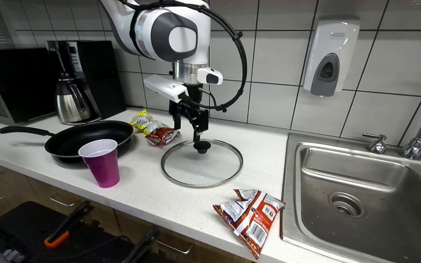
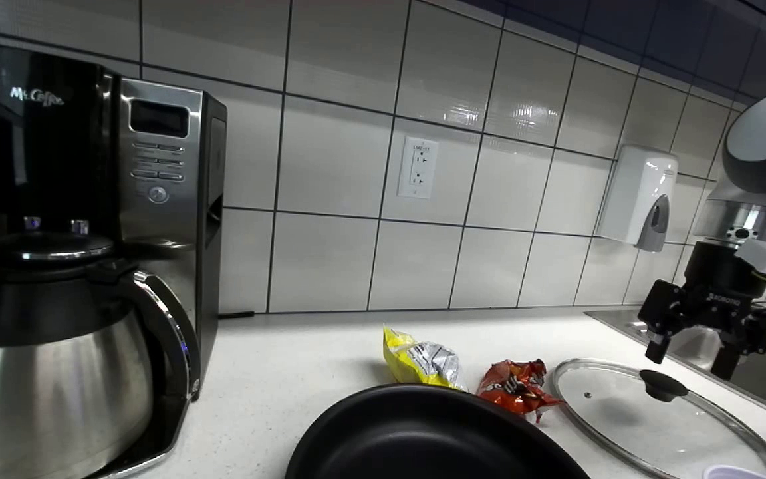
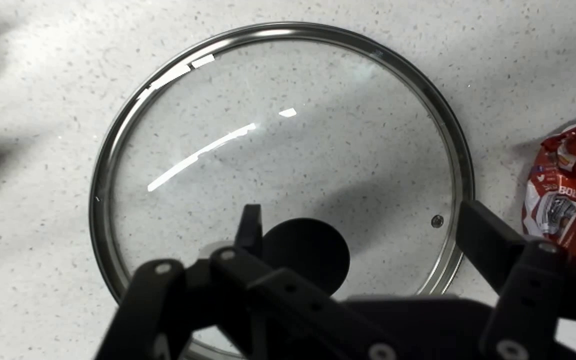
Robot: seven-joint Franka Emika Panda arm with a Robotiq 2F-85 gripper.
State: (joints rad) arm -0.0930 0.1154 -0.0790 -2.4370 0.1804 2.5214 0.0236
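1. The tool (image 2: 691,359) hangs pointing down, its two fingers (image 3: 488,242) spread well apart and gripping nothing — just bare space between them.
2. Close below it I see the black knob (image 1: 202,147) of a glass lid (image 3: 288,165); in an exterior view a little gap shows between the knob and the fingertips.
3. That metal-rimmed lid lies flat, knob up, on the white speckled surface (image 1: 144,193), with a small vent (image 3: 437,221) set in the glass.
4. Just beside the lid sits a crumpled red packet (image 2: 518,387), and close to that a yellow packet (image 2: 423,362) with silver showing.
5. A black frying pan (image 1: 88,134) rests near those two, its handle pointing away from the lid.
6. Next to the pan, toward the front edge, stands a purple cup (image 1: 102,168), mouth up and white inside.
7. Across from there, beyond the lid, a bigger red bag (image 1: 258,219) lies near the front edge — one corner reaching the rim of the steel sink (image 1: 291,197).
8. Behind the pan stands a coffee maker (image 2: 157,193) with a steel carafe (image 1: 72,104) in it, and beside it a microwave (image 1: 16,87).
9. A soap dispenser (image 1: 331,58) is fixed to the tiled wall (image 1: 272,54) near the sink.
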